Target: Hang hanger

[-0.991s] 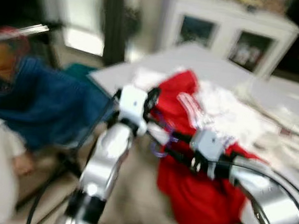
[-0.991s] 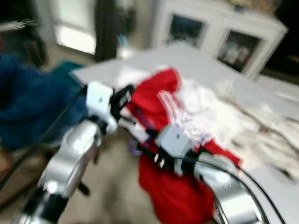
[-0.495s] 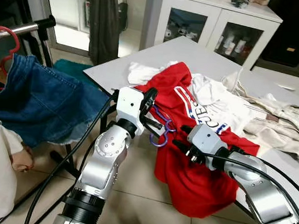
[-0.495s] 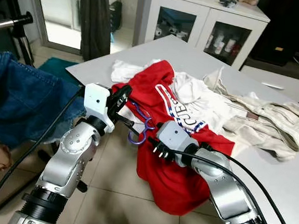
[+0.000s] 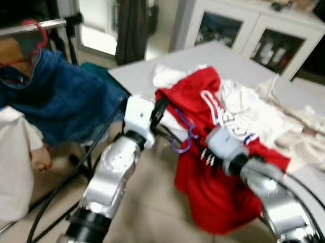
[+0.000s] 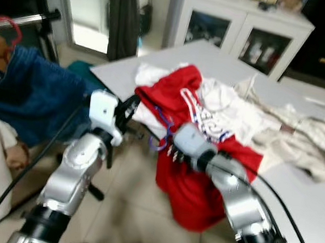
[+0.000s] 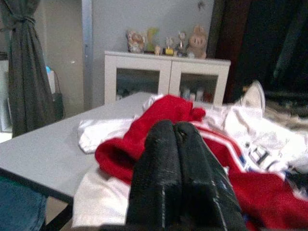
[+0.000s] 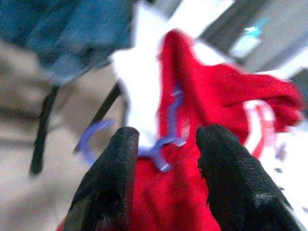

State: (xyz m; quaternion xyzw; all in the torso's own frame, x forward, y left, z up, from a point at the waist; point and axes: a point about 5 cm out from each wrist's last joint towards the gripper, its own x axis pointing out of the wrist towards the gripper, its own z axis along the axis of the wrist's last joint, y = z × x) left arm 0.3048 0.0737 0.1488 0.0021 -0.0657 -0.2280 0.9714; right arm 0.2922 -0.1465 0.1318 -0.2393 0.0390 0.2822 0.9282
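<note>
Our purple hanger (image 5: 183, 136) sits in the red shirt (image 5: 214, 177), which drapes over the near edge of the white table (image 5: 155, 72); its hook pokes out past that edge. We judge the hanging barely begun: the hanger is nowhere near the clothes rail (image 5: 22, 28) at our left. Our left gripper (image 5: 159, 111) is pressed closed just beside the hook. Our right gripper (image 8: 166, 163) hovers with fingers spread, gripping nothing.

A thin purple plastic hanger (image 5: 184, 136) sits at the grey surface's (image 5: 155, 70) near edge, its body tucked in the red shirt (image 5: 214, 177), its open hook curling out over the floor
</note>
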